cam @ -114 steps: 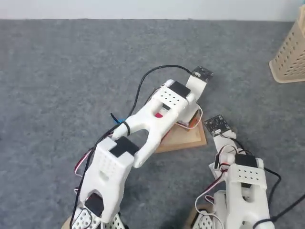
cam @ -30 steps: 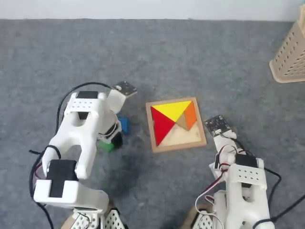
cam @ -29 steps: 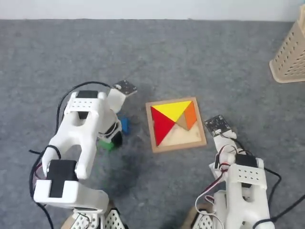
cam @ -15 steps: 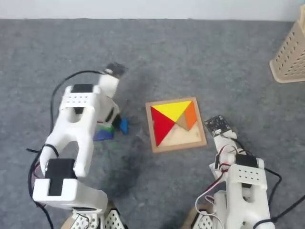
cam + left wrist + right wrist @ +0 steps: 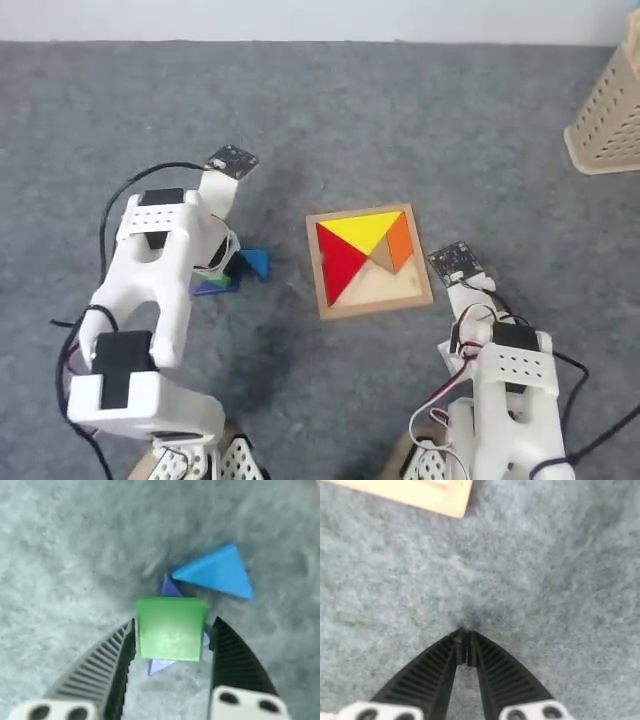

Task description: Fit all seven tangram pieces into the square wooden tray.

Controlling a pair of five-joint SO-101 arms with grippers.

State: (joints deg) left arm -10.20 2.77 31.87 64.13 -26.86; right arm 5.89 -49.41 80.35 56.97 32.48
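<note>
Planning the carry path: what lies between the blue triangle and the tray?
Bare grey carpet separates the blue triangle from the tray, as the high view shows.

Grey fuzzy carpet-type table right under the right fingers and spreading all around. Tan slotted basket thing well off beyond them, out at the edge. Pale wall strip farther back still.

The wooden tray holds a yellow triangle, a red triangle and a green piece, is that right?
Not quite. The third coloured piece in the wooden tray is the orange piece, not a green one. The high view shows it beside the yellow triangle and the red triangle. The green square is outside the tray.
</note>
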